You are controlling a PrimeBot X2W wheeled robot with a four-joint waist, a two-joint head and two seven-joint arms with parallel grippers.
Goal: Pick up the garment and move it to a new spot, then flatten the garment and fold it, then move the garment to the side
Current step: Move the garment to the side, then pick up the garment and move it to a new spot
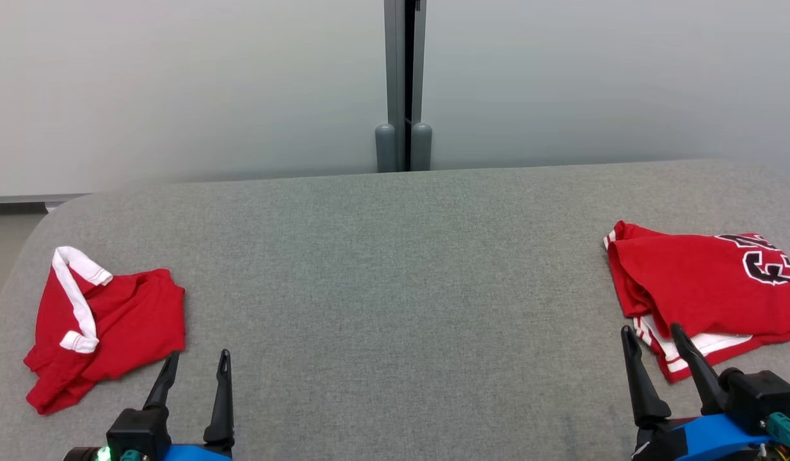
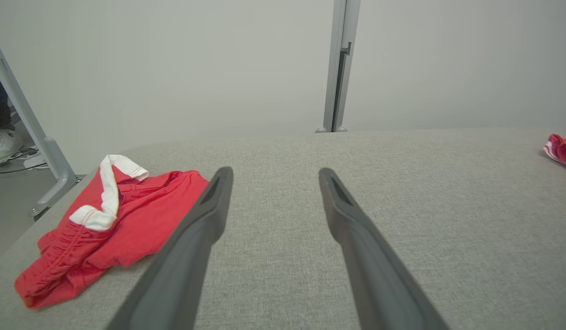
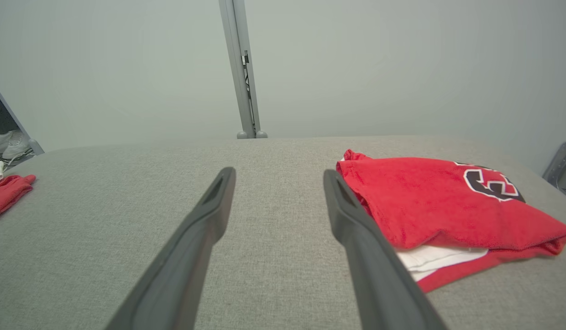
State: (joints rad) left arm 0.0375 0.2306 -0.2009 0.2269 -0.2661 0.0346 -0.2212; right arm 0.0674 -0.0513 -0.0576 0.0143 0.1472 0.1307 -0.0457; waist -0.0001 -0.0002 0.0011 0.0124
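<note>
While nothing is held, the pick-up step is judged not yet begun. The left gripper (image 1: 198, 354) and right gripper (image 1: 650, 329) are seen empty, fingers apart, low over the grey padded table (image 1: 395, 269). The crumpled red garment (image 1: 107, 320) lies just beside the left gripper; a folded red jersey (image 1: 702, 288) lies at far right. Next, a leftward reach and a pinch on a raised fold are called for.

pale wall (image 1: 177, 83), grey upholstered surface (image 1: 395, 269)
</note>
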